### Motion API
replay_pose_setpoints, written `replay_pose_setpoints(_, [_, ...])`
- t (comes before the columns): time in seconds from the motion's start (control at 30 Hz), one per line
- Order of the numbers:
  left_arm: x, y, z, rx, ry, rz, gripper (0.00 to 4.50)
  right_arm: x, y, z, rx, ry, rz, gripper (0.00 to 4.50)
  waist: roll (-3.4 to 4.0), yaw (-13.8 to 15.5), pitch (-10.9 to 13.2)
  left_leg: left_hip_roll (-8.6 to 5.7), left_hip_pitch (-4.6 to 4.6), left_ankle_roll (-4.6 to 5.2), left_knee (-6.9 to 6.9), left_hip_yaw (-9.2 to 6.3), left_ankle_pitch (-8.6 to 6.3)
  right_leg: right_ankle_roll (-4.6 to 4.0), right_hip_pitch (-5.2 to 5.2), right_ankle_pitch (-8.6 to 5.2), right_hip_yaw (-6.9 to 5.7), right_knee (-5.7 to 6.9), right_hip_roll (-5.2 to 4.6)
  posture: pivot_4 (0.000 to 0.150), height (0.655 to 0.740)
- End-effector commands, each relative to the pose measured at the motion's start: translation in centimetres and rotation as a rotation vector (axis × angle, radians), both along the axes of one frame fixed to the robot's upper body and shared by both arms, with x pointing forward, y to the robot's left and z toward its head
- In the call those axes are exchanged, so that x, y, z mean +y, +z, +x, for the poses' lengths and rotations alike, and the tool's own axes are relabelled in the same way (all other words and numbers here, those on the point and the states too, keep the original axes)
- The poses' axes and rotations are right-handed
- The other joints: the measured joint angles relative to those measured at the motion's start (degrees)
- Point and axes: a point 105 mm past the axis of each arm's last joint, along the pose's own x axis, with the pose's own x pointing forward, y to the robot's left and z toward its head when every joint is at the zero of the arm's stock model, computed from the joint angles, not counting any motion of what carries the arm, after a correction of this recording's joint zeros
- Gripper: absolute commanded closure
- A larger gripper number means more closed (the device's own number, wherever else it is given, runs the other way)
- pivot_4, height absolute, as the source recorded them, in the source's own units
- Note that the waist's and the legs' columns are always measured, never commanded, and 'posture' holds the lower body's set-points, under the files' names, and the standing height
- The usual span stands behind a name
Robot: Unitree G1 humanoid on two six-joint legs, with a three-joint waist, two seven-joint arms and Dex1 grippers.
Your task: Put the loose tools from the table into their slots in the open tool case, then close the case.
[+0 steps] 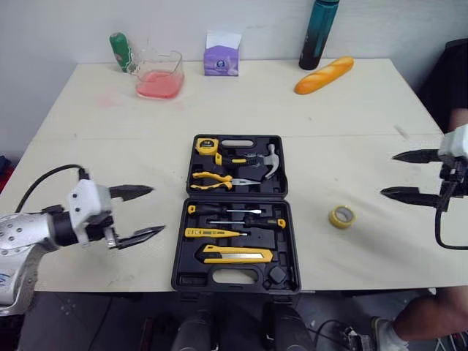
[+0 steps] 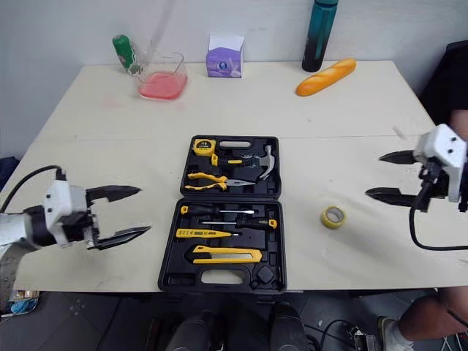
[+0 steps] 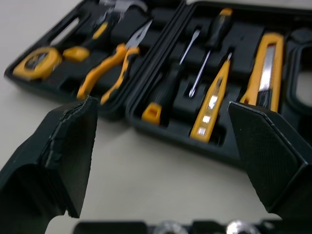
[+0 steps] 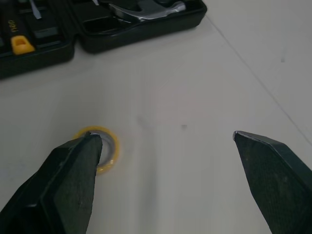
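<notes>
Holding the right gripper wide apart over the tabletop, empty. Eyeing the tape, a yellow ring lying flat at that gripper's 8 o'clock, near but untouched, and at 3 o'clock of the open case. Holding the left gripper apart too, at the case's 9 o'clock, well away. Judging the right arm nearer for the pick.

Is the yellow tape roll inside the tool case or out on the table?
Out. The yellow tape roll lies flat on the table, to the right of the open tool case and apart from it.
</notes>
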Motion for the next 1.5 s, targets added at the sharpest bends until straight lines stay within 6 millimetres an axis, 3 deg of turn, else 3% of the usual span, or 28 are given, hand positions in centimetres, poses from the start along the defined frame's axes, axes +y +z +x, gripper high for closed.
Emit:
replay_pose_setpoints(0.03, [-2.9, 1.3, -0.5, -0.027, -0.092, -0.036, 0.02, 1.1, -0.1, -1.6, 0.162, 0.019, -0.07, 0.0, 0.0, 0.01, 0.0, 0.01, -0.01, 0.0, 0.0, 0.0, 0.0, 0.0, 0.0, 0.0, -0.01, -0.01, 0.01, 0.15, 0.74])
replay_pose_setpoints(0.23, [-5.9, 1.6, -2.0, 0.059, -0.218, -0.076, 0.02, 1.7, -1.8, -3.1, 0.336, 0.021, -0.265, 0.0, -0.03, -0.24, 0.0, 0.01, -0.06, -0.01, -0.01, 0.08, 0.0, 0.0, -0.13, 0.0, 0.13, -0.01, 0.06, 0.15, 0.74])
replay_pose_setpoints(0.67, [-8.6, 0.8, -2.3, 0.087, -0.241, -0.138, 0.02, 5.1, -3.9, -1.9, 0.317, 0.094, -0.33, 0.0, -0.06, 0.13, 0.01, -0.01, -0.11, -0.04, 0.03, 0.25, 0.02, 0.0, -0.32, 0.0, 0.35, 0.01, 0.13, 0.15, 0.74])
replay_pose_setpoints(1.0, [-9.0, 0.7, -2.8, 0.099, -0.276, -0.131, 0.02, 6.8, -4.4, -1.2, 0.322, 0.125, -0.367, 0.0, -0.07, 0.07, 0.01, 0.0, -0.12, -0.04, 0.06, 0.26, 0.02, -0.01, -0.34, -0.01, 0.35, 0.07, 0.16, 0.15, 0.74])
replay_pose_setpoints(1.5, [-8.8, 0.8, -3.1, 0.073, -0.238, -0.139, 0.02, 7.7, -6.9, 0.4, 0.334, 0.129, -0.404, 0.0, -0.11, 0.05, 0.0, -0.02, -0.12, -0.03, 0.11, 0.26, 0.02, -0.01, -0.32, -0.01, 0.35, 0.1, 0.15, 0.15, 0.74])
